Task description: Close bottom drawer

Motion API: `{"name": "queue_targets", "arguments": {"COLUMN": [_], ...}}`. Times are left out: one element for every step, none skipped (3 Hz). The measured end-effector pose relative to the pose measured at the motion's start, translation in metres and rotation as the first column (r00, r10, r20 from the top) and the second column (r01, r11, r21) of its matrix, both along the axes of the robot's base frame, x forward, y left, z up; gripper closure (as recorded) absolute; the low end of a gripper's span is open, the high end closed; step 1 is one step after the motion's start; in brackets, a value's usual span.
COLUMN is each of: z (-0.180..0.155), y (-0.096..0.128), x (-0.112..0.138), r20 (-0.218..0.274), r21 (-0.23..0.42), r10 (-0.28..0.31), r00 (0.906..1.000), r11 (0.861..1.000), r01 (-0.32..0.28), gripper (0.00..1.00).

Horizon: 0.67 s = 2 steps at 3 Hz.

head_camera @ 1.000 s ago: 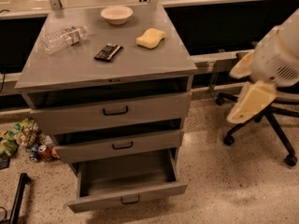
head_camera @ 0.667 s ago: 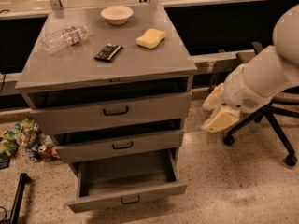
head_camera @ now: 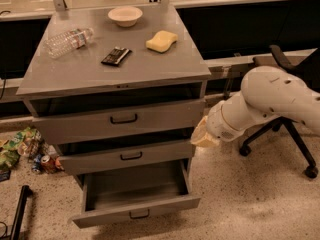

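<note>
The bottom drawer (head_camera: 135,209) of the grey cabinet (head_camera: 120,69) is pulled far out, its inside empty, with a small black handle on its narrow front. The middle drawer (head_camera: 127,156) and top drawer (head_camera: 122,120) above it stand slightly out. My gripper (head_camera: 202,134) is at the end of the white arm, just right of the cabinet at the height of the middle drawer, above and right of the bottom drawer's front. It touches nothing that I can see.
On the cabinet top lie a clear bottle (head_camera: 67,40), a white bowl (head_camera: 125,15), a yellow sponge (head_camera: 161,40) and a dark bar (head_camera: 116,56). A black office chair (head_camera: 290,129) stands right. Snack bags and a can (head_camera: 27,151) lie on the floor left.
My arm has swung left and downward, from the right side near the chair to the cabinet's right side. The drawers have not moved.
</note>
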State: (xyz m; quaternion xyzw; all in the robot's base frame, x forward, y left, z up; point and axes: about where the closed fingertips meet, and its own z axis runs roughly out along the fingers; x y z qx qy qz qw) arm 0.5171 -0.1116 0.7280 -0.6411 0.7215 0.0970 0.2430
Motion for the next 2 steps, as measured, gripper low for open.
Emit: {"name": "queue_targets", "arguments": {"z": [-0.001, -0.037], "y": [0.0, 0.01], "x": [0.0, 0.006], "r20": [-0.001, 0.002], "r21": [0.0, 0.037], "r10": [0.001, 0.025], "r00": [1.0, 0.9997], "r11": [1.0, 0.999], "r01": [-0.001, -0.025], "gripper": [1.0, 1.0]}}
